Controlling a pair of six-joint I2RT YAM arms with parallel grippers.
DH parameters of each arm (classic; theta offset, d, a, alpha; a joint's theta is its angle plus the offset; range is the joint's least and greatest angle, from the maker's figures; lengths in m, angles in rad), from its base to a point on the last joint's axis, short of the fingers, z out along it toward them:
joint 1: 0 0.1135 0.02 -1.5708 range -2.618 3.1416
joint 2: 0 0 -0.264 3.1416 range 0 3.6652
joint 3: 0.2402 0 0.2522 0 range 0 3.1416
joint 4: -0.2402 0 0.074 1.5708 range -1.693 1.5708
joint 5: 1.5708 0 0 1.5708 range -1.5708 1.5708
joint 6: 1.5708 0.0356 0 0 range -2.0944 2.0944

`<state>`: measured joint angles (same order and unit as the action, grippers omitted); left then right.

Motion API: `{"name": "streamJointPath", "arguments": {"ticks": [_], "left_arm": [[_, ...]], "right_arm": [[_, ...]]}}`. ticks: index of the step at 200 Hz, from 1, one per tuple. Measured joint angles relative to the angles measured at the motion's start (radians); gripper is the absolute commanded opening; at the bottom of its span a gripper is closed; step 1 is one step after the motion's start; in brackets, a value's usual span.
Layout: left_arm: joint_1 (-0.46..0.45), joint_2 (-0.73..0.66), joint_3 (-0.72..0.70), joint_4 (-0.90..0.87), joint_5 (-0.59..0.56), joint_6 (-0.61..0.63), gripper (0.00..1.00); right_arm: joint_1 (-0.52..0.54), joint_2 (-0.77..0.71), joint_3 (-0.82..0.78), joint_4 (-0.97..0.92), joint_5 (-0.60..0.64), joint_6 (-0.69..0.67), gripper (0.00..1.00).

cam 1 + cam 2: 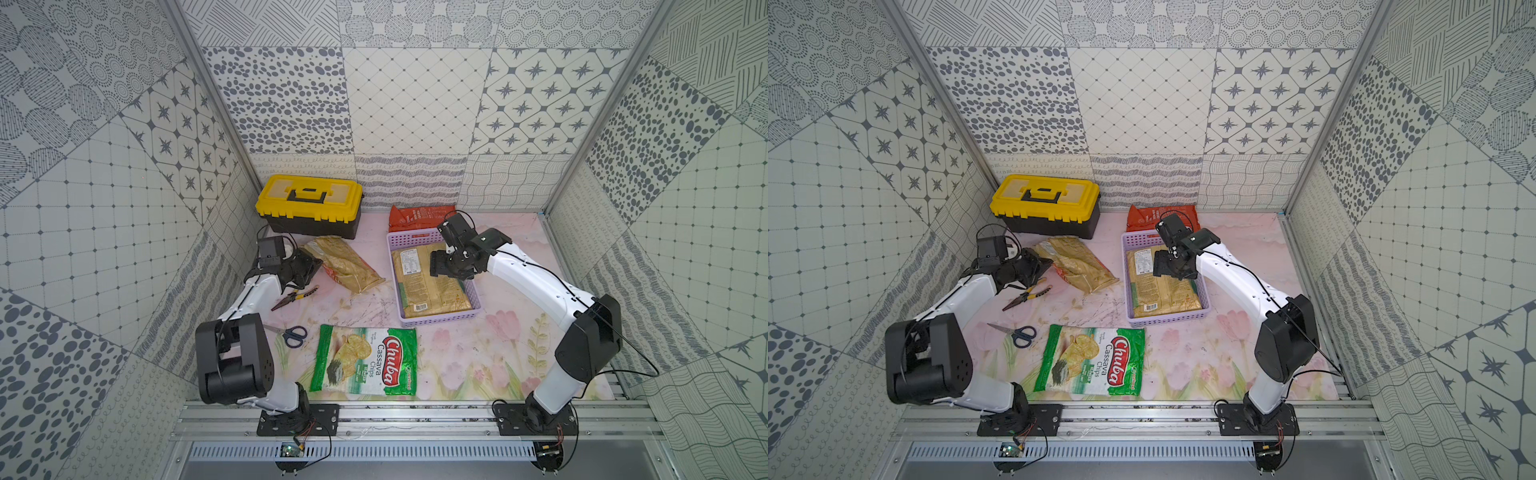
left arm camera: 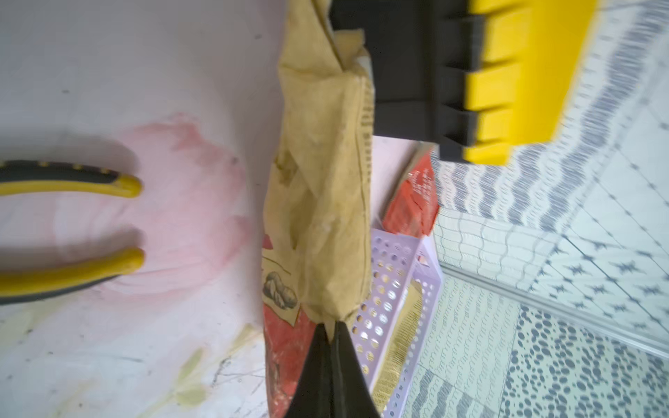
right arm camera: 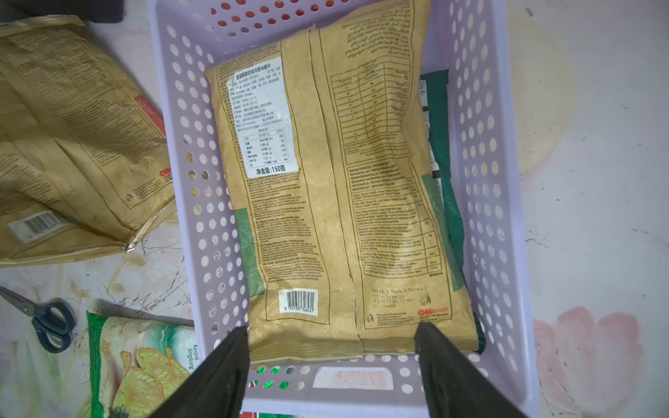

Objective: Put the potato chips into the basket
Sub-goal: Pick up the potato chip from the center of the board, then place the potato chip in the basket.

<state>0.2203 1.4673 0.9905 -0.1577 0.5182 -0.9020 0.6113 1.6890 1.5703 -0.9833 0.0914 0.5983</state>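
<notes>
Left wrist view: left gripper [image 2: 331, 325] clenched on a corner of the loose tan bag [image 2: 325, 181], beside the basket [image 2: 394, 289]. Over the basket, right gripper [image 3: 332, 329] spread wide, holding nothing. Basket contents: second tan bag [image 3: 325, 199] atop green bag [image 3: 443, 163] (mostly hidden). Chuba bag [image 1: 365, 359] lies apart, nearer the arms' bases; red bag [image 1: 415, 216] behind the basket, possibly touching.

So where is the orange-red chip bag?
In both top views the orange-red chip bag lies at the far edge of the table, just behind the lavender basket and right of the yellow toolbox.
</notes>
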Motion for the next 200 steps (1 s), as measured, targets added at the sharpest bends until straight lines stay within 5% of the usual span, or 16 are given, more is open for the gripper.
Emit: {"name": "streamJointPath", "arguments": {"ticks": [47, 101, 145, 200], "left_arm": [[-0.093, -0.282, 0.052, -0.026, 0.012, 0.114, 0.0], [-0.207, -0.378, 0.101, -0.026, 0.104, 0.117, 0.0], [-0.42, -0.324, 0.183, 0.028, 0.148, 0.093, 0.0], [-0.624, -0.072, 0.265, 0.246, 0.166, 0.019, 0.0]], "right_arm": [[-0.006, -0.041, 0.0, 0.001, 0.023, -0.003, 0.76], [-0.055, -0.167, -0.001, 0.001, 0.067, -0.002, 0.76], [-0.135, -0.352, -0.05, 0.01, 0.126, 0.001, 0.75], [-0.194, -0.459, -0.128, 0.017, 0.157, 0.001, 0.75]]}}
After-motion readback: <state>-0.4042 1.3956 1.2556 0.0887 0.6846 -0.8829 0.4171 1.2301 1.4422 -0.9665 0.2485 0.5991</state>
